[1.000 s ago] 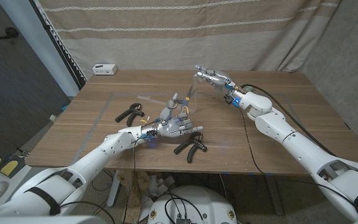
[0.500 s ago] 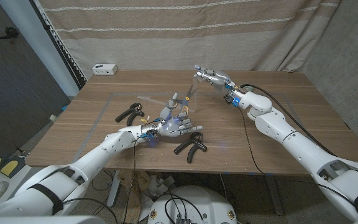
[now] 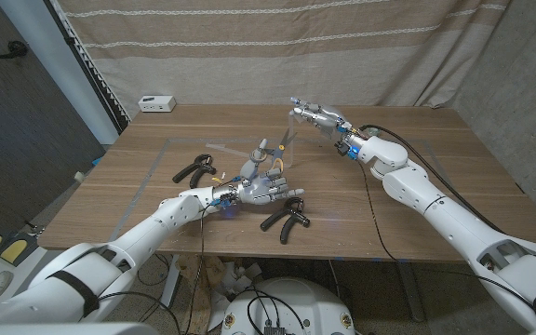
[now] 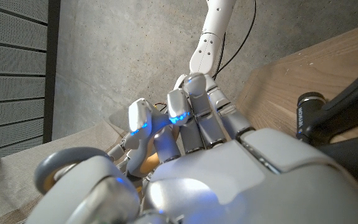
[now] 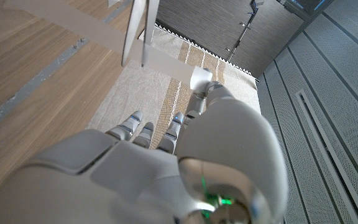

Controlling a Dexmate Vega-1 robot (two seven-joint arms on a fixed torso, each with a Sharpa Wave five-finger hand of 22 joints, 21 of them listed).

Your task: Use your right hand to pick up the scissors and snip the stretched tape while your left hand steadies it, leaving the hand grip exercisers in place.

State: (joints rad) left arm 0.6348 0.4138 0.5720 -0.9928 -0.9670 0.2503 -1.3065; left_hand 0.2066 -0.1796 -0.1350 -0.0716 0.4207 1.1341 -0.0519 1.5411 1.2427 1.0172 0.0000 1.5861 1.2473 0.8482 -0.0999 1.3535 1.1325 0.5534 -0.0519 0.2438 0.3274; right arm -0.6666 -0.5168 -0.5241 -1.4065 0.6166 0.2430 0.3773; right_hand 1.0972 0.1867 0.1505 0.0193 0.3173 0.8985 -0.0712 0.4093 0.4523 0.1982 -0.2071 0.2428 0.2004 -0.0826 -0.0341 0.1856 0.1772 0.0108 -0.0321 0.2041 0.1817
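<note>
My right hand hovers over the far middle of the table and grips the end of a thin clear strip of tape. My left hand sits near the table's middle and holds the scissors by their handles, one of which appears as a grey ring beside the thumb in the left wrist view. The strip seems to hang down from my right hand by the blades, but it is hard to make out. One black hand grip exerciser lies left of my left hand; another lies just in front of it.
A white box stands at the table's far left corner. Pale tape lines mark a rectangle on the wooden top. A cable trails from my right arm across the table. A striped curtain hangs behind.
</note>
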